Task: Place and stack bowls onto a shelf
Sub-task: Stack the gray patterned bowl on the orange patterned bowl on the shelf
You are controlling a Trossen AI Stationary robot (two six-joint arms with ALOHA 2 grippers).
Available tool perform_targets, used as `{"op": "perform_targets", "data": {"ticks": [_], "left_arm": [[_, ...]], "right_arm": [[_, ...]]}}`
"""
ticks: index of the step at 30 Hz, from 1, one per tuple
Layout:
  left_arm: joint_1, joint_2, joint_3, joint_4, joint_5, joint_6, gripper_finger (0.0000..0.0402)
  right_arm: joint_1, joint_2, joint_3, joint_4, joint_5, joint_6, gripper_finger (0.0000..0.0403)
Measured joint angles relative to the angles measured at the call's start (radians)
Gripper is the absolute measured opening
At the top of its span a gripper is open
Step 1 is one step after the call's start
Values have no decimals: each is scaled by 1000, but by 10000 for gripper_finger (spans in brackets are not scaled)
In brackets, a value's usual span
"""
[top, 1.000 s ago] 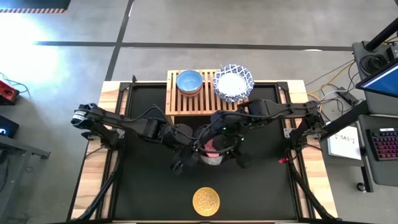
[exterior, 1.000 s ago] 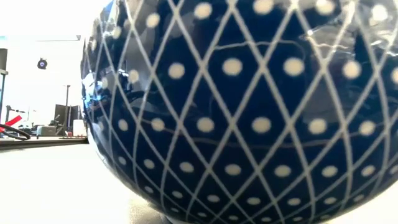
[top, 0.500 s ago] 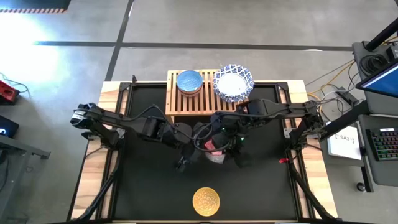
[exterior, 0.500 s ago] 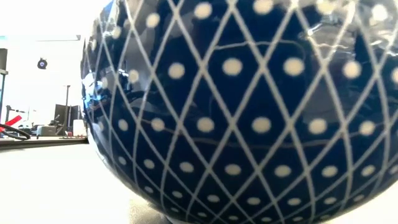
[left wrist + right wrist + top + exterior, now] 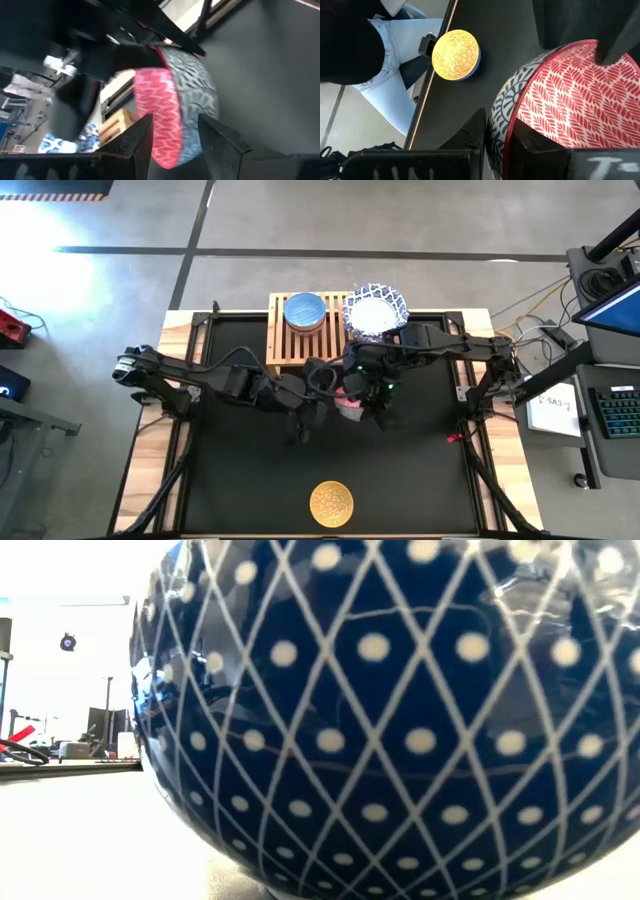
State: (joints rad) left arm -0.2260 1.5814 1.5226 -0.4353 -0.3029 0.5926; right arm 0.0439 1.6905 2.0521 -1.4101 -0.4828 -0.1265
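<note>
Red bowl [image 5: 572,95] held above the bench [image 5: 240,470] just in front of the shelf [image 5: 300,345], right gripper [image 5: 362,395] fingers pinching its rim, probably for placing there. Left gripper [image 5: 172,135] fingers still around the bowl's rim, apparently mid-handover.

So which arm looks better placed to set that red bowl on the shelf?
The right, probably. The right gripper grips the red bowl by its rim, just in front of the shelf. The left gripper only straddles the bowl's rim, so it may be letting go.
</note>
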Motion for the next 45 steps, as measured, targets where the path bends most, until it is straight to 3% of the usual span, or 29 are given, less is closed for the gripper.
{"op": "perform_targets", "data": {"ticks": [4,11,18,30,36,45], "left_arm": [[0,0,40,-57,-36,-3,138],[2,-3,105,-279,-296,-45,138],[0,-17,153,-490,-309,-278,138],[0,-39,156,-700,-501,-626,138],[-3,-48,164,-752,-511,-754,138],[-7,-67,164,-758,-510,-814,138]], "right_arm": [[-10,-4,0,-21,32,-10,33],[-36,-19,0,-11,236,-92,33],[-93,-19,0,161,491,-231,34],[-277,-10,-1,474,471,-328,34],[-323,31,-2,574,343,-349,34],[-351,118,-2,658,344,-449,34]]}}
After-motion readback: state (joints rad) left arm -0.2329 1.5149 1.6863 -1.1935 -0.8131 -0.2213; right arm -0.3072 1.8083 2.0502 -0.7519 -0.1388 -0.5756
